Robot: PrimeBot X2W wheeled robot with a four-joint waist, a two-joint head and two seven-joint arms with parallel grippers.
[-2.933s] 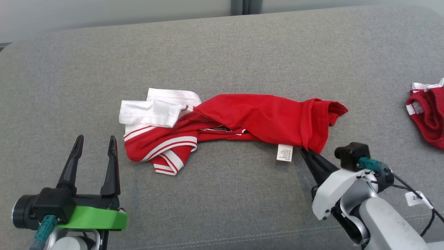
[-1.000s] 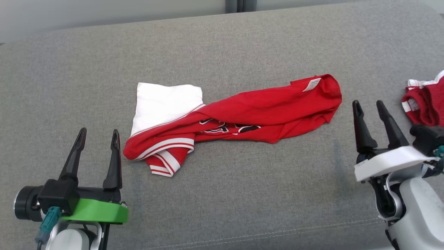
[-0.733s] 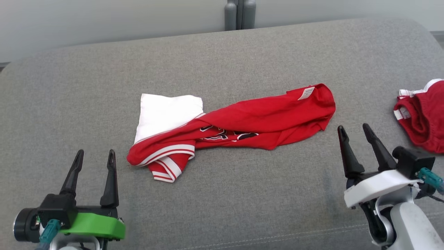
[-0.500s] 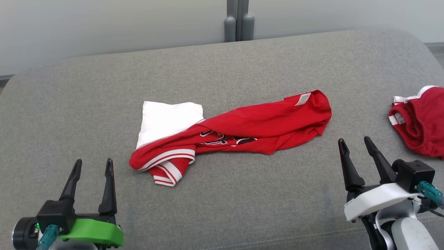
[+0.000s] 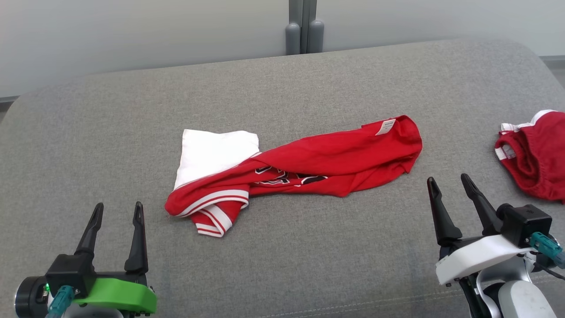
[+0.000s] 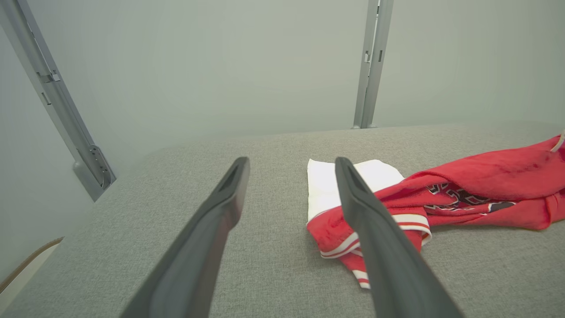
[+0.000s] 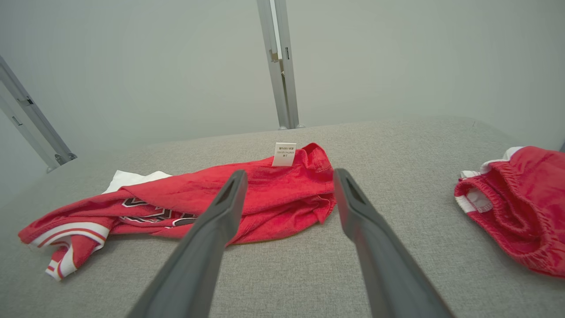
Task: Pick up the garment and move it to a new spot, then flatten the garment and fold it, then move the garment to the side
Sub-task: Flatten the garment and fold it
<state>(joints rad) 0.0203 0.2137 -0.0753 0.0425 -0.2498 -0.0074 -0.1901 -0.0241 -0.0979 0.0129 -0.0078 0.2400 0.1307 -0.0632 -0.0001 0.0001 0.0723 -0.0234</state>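
The garment [image 5: 309, 161] is a red shirt with white trim, a white part at its left and a white tag at its right end. It lies twisted and bunched across the middle of the grey cushion [image 5: 282, 265]. The left wrist view shows the garment [image 6: 463, 190] to the right, and the right wrist view has the garment [image 7: 212, 198] ahead. My left gripper [image 5: 118, 211] hovers open near the front left, apart from the cloth. Off the shirt's right end my right gripper [image 5: 448, 183] stands open, holding nothing.
A second red piece with a white band [image 5: 534, 154] lies bunched at the cushion's right edge, also as the red piece [image 7: 512, 203] in the right wrist view. A grey wall with a metal post [image 5: 303, 26] stands behind the cushion.
My right gripper let go of the shirt's right end, which now lies further back with its tag turned up, and drew back open. The camera has tilted, showing more wall.
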